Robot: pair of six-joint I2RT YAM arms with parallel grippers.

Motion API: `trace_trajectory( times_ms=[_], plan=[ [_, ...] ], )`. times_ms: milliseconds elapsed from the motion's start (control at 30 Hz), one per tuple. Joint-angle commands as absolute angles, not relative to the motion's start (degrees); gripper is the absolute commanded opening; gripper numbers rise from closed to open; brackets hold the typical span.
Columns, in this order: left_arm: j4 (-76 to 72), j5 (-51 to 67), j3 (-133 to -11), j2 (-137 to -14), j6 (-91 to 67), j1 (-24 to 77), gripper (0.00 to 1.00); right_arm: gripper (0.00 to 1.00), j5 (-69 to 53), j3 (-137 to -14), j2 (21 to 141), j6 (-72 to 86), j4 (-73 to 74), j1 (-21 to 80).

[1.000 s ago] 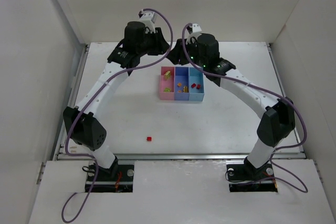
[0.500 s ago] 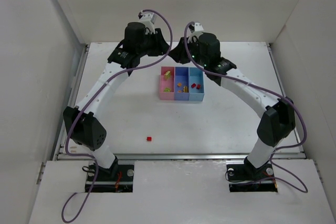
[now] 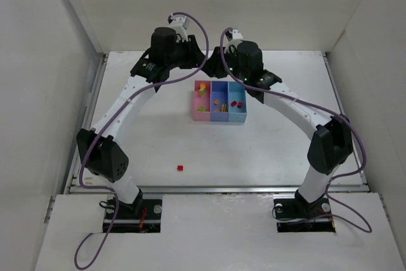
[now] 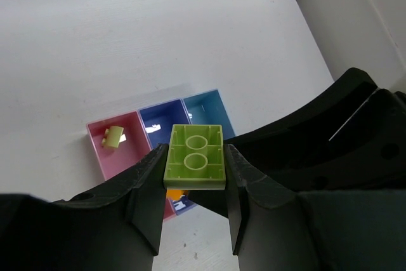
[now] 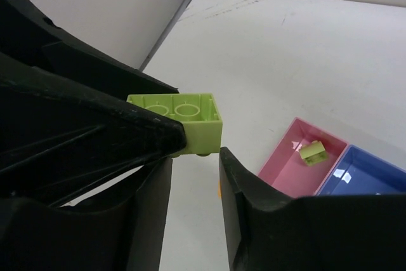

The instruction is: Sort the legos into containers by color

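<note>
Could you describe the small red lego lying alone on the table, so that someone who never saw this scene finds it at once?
On the white table, start at the three-bin tray and come toward the near edge. The red lego lies close to that edge, nearer the left arm's base. It alone rests on bare table, outside any bin.

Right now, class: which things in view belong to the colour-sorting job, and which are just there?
Belongs to the job:
lime-green plastic Lego brick, clamped in the left tool
small red plastic Lego brick on the white table
plastic tray of three joined bins: pink, blue-violet, light blue

Just there:
purple cables
white enclosure walls
</note>
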State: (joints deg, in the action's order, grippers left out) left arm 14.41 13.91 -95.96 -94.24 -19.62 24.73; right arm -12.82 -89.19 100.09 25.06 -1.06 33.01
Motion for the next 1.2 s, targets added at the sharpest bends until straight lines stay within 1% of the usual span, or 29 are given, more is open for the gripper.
trace_trajectory(
  times_ms=[0, 33, 300, 467, 867, 900, 1167],
  plan=[
    [13.8, 17.1, -95.4, -91.9, -21.3, 25.6, 0.00, 0.38, -13.0, -91.8, 100.5, 26.4, -6.7, 33.0],
    [13.8, 17.1, -95.4, -91.9, -21.3, 25.6, 0.00, 0.36, -13.0, -91.8, 100.5, 26.4, -6.7, 33.0],
    [13.8, 17.7, -95.4, -91.4, -21.3, 25.6, 0.00, 0.37, -12.6, -91.2, 100.5, 26.4, -7.2, 33.0],
    [14.3, 15.7, -95.4, -91.4, -19.3, 25.6, 0.00, 0.37, -12.0, -89.9, 99.4, 25.3, -7.2, 33.0],
    [14.3, 11.8, -93.7, -90.9, -16.3, 25.6, 0.00, 0.37, -12.7, -79.3, 93.0, 23.5, -6.7, 30.6],
    [14.3, 11.3, -93.2, -90.9, -16.3, 25.6, 0.00, 0.38, -12.7, -78.8, 92.4, 23.5, -6.7, 30.0],
    [14.3, 10.2, -92.6, -90.9, -15.8, 25.6, 0.00, 0.40, -12.2, -77.5, 91.8, 18.8, 0.1, 28.8]
  ],
)
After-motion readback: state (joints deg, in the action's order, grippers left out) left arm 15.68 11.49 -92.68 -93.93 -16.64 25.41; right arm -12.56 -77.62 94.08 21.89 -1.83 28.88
